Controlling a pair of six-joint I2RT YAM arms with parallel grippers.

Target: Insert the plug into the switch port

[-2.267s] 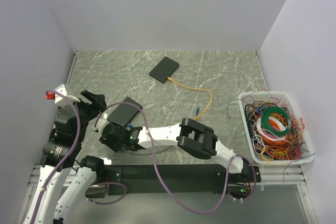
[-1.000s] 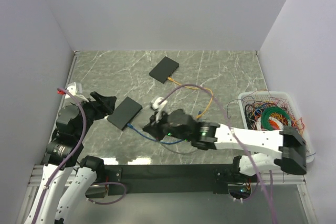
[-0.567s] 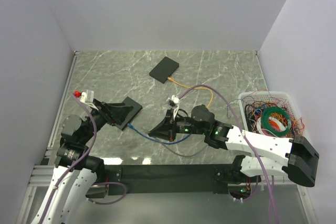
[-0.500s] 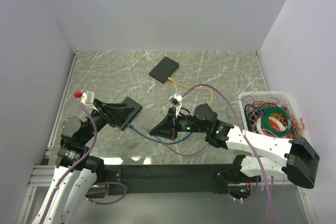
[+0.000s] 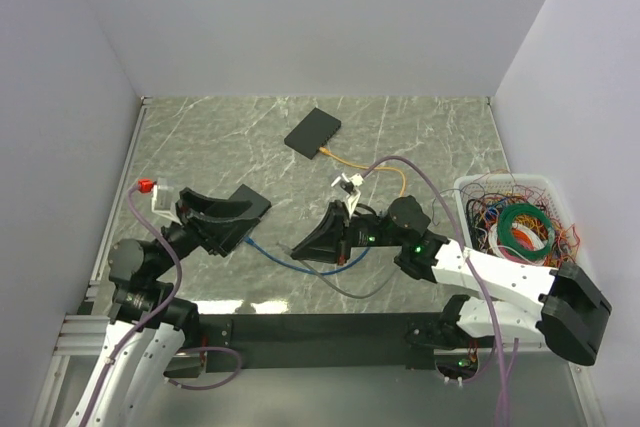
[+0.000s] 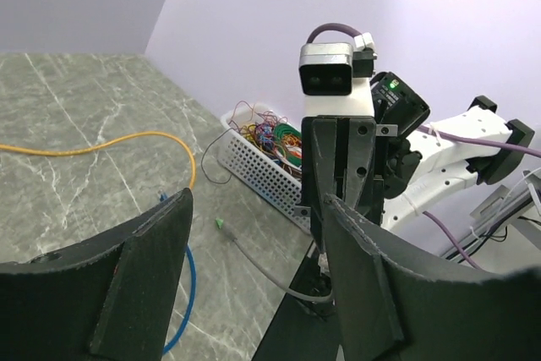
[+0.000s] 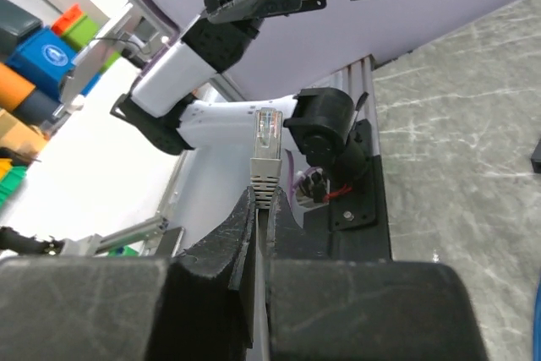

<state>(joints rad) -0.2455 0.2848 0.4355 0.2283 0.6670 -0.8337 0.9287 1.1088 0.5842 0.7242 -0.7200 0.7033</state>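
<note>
Right, the wide marble desk (image 5: 430,137) first, with a white basket (image 5: 500,178) of tangled wires at its right edge. 2 flat black switches lie on it: the far switch (image 5: 313,132) carries a yellow cable (image 5: 385,172), the near switch (image 5: 255,207) a blue cable (image 5: 275,255). The left fingers (image 6: 144,276) stand well apart high above the near switch with nothing between them. The right fingers (image 7: 211,268) are pinched tight on the grey boot just under the plug (image 7: 268,137). So the plug is up off the desk between the 2 grippers, apart from both switches, its clear tip poking past the fingertips.

It's a light little thing, I'd say: hard clear plastic, easily chipped, with a springy grey cable (image 6: 262,270) tugging behind. The boot looks the right place to hold, leaving the tip free for the port. The switch seems light too and may slide when pushed, so it likely wants bracing. Writing? None I can read.
</note>
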